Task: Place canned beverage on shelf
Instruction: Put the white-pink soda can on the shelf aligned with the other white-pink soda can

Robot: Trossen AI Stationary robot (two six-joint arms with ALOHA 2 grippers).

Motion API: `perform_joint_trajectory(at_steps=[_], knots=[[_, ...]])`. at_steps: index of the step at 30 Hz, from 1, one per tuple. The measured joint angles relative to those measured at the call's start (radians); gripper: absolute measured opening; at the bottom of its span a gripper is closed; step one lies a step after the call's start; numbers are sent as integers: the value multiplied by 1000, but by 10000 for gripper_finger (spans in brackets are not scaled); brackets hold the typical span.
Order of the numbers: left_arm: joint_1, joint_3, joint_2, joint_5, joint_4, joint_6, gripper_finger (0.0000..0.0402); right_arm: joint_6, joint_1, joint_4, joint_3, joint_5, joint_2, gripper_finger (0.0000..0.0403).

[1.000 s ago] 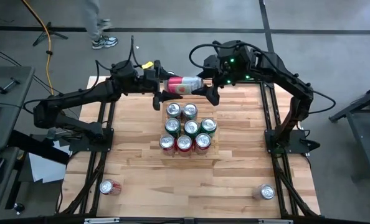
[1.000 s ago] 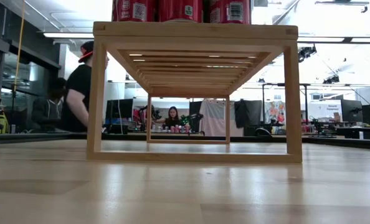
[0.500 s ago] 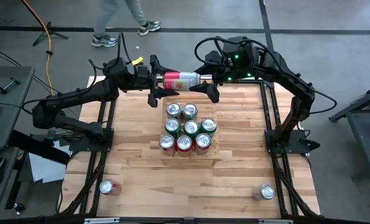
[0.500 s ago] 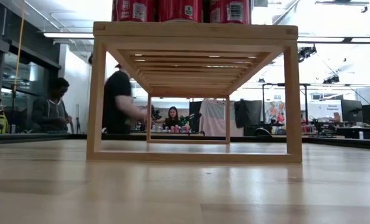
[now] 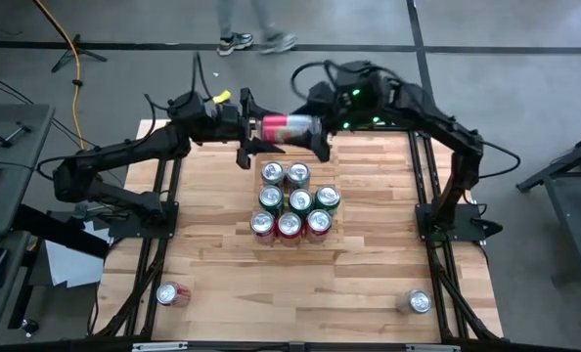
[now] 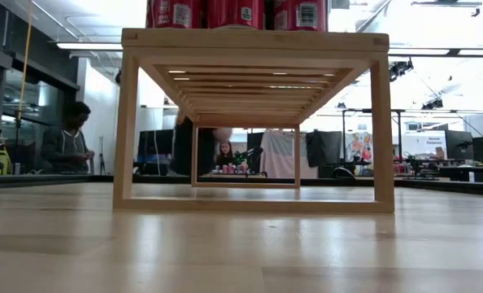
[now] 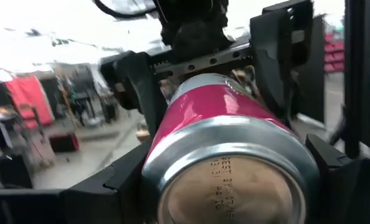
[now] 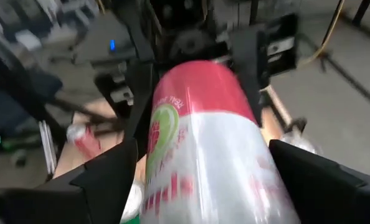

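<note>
A pink and white can [image 5: 286,125] lies level in the air over the table's far edge, between my two grippers. My left gripper [image 5: 253,129] is shut on its pink bottom end. My right gripper [image 5: 315,127] is open, one finger on each side of the can's white end [image 8: 235,174], with narrow gaps. The shelf [image 5: 337,227], a pale-wood rack, stands mid-table with several cans [image 5: 298,200] upright on it. In the low view the shelf [image 6: 254,39] shows from the side, with cans [image 6: 241,12] on top. My left gripper pinches the can's bottom end [image 7: 172,149] between its two fingers [image 7: 119,180], one on each side of the round wall. The fingers come level from the table's left and lie along the can. The can is lifted clear and lies level, its base facing the wrist.
Two loose cans lie on the table, one near the front left corner [image 5: 170,293] and one near the front right [image 5: 418,301]. A person's feet [image 5: 256,41] are on the floor beyond the far edge. People [image 6: 67,138] are in the room behind.
The can slanted slightly a second ago and now lies straight between the two grippers, at about the same place. A person has walked along the floor behind the table toward the right.
</note>
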Motion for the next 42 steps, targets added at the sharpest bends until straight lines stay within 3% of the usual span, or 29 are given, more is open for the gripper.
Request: perform_joint_trajectory(at_steps=[10, 14, 18, 22, 26, 30, 34, 37, 42], knots=[[64, 4, -24, -8, -59, 18, 230, 14, -47, -13, 3, 5, -35, 349], [129, 3, -60, -40, -128, 9, 230, 18, -77, -95, 6, 2, -75, 349], [193, -13, -105, -38, -143, -50, 230, -15, -88, -215, 6, 65, -103, 350], [221, -96, -135, -9, -14, -167, 230, -32, -99, -303, 6, 110, -119, 350], [216, -219, -133, 18, 335, -384, 230, -52, -102, -283, -35, 104, -122, 350], [178, -320, -74, -24, 693, -641, 230, -82, -101, -124, -188, 57, -144, 350], [111, -340, -4, -151, 946, -853, 230, -83, -107, 258, -399, -37, -174, 350], [48, -338, 45, -297, 1055, -947, 230, -34, -107, 580, -509, -131, -176, 350], [-34, -339, 94, -506, 1115, -1051, 230, 41, -106, 962, -611, -147, -171, 350]])
